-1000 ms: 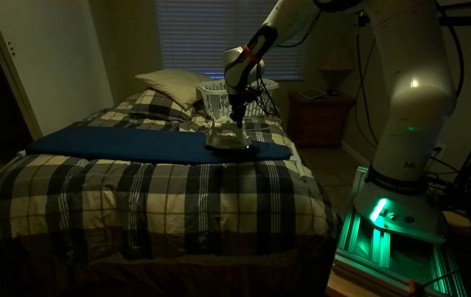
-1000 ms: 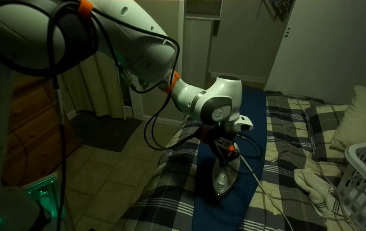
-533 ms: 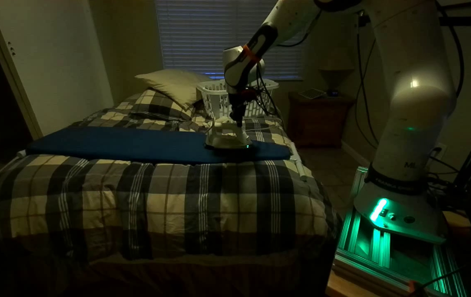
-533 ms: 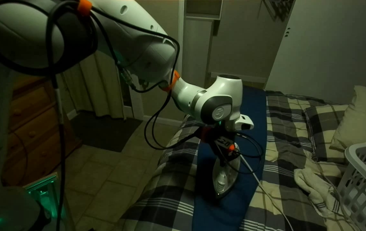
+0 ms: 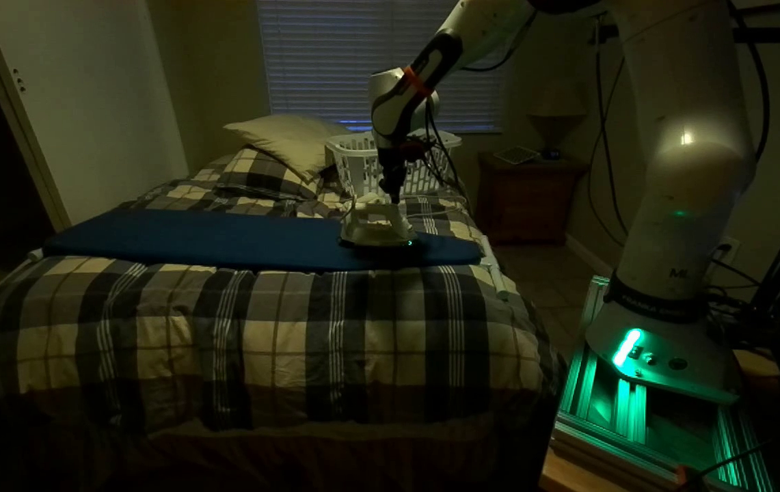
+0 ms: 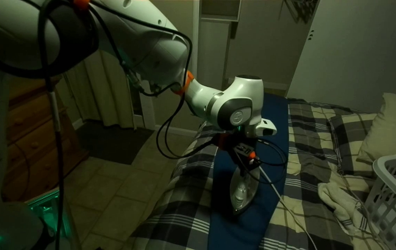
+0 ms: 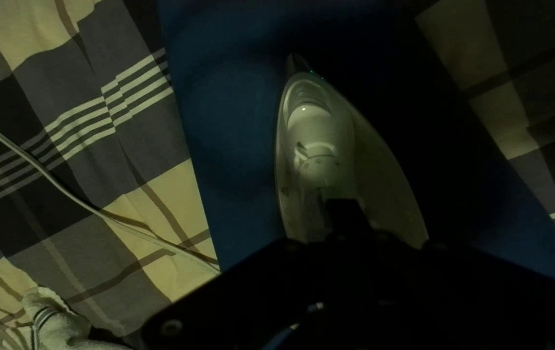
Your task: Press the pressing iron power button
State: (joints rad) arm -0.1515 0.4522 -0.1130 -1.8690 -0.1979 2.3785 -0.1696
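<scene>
One gripper (image 7: 345,209) has been raised slightly, fingers (image 7: 349,219) together, one iron (image 7: 327,153) beneath, set near one end of one board (image 5: 191,236), two pillows (image 5: 287,141), one basket (image 5: 355,147) on one bed (image 5: 280,335)

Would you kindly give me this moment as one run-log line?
task: press power button | pressing iron: on blue ironing board | jaws: shut, over the iron, contact unclear | press result: cannot tell

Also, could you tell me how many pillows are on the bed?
2: a cream pillow and a plaid pillow that it partly covers, both at the far end of the bed in an exterior view. Others may hide behind the white basket.
</scene>
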